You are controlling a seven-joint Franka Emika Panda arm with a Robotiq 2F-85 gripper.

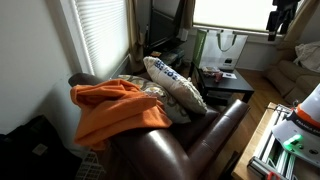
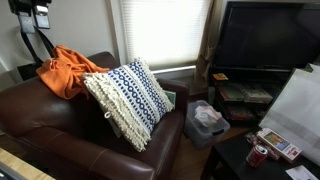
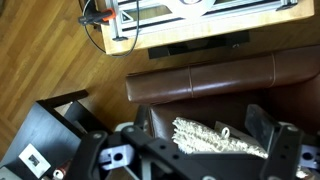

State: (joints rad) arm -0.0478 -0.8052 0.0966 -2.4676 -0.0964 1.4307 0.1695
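**Jaws.** I read the gripper (image 3: 190, 160) as fully open and holding nothing. In the wrist view its fingers (image 3: 97, 152) stand well apart at the lower edge.

**Pillow, relative to the jaws.** The pillow (image 3: 215, 140) lies below the gripper. It shows in the gap between the fingers, nearer the one on the picture's right. I see no contact, and the camera looks down on it from well above.

**Pillow, in the room.** In both exterior views it stands tilted on the seat of the chair (image 2: 40, 115), leaning on a second, patterned pillow. I judge that the second pillow and the soft seat prop it up.

**Blanket.** The blanket (image 2: 68, 70) is draped over the chair's back and arm, just behind the pillows. I judge that it stays there by its own weight.
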